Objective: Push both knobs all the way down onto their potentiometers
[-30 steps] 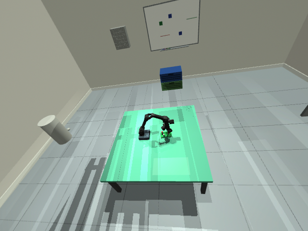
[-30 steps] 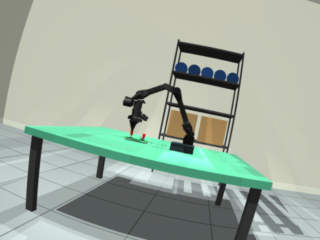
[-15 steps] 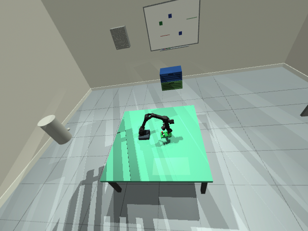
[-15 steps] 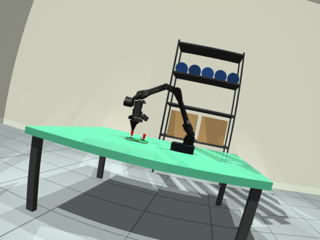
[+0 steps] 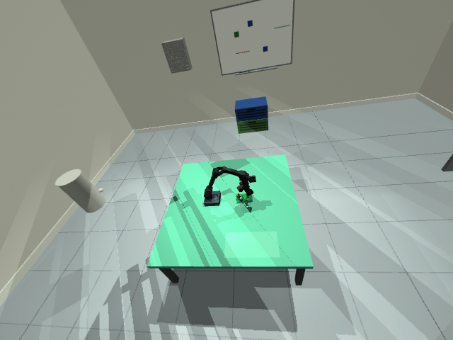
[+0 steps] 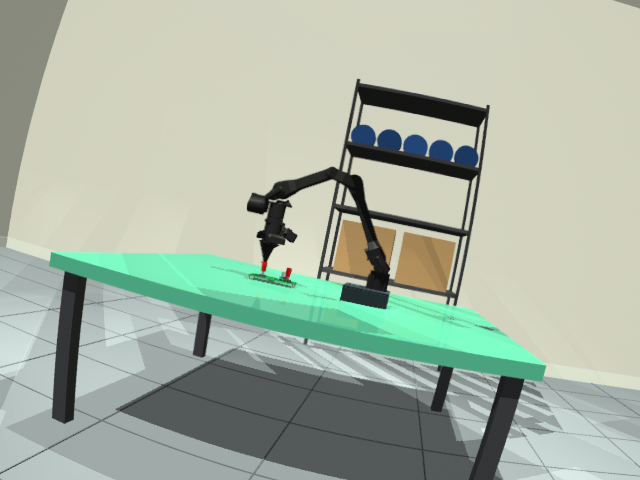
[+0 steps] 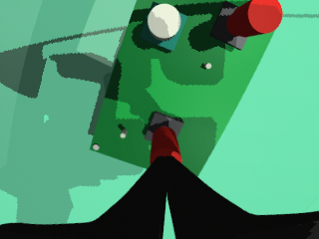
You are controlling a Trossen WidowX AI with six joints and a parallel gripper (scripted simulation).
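Observation:
The green circuit board [image 5: 249, 200] [image 6: 272, 280] [image 7: 199, 97] stands low over the table. My gripper [image 6: 265, 259] [image 7: 165, 163] is shut with nothing between its fingers. Its tips are at the top of the near red knob [image 6: 263, 266] [image 7: 163, 141] and hide part of that top in the wrist view. This knob stands over a dark potentiometer [image 7: 174, 122]; I cannot tell whether a gap remains at its base. The other red knob [image 6: 288, 271] [image 7: 265, 15] stands over its dark potentiometer [image 7: 219, 29], apart from the gripper. Both potentiometers are on the board.
A white round-topped part [image 7: 163, 21] on a teal base stands on the board beside the other knob. Small pale pins [image 7: 208, 66] stick up from the board. The arm's dark base [image 5: 211, 198] [image 6: 364, 296] is on the green table [image 5: 204, 248] [image 6: 155, 284].

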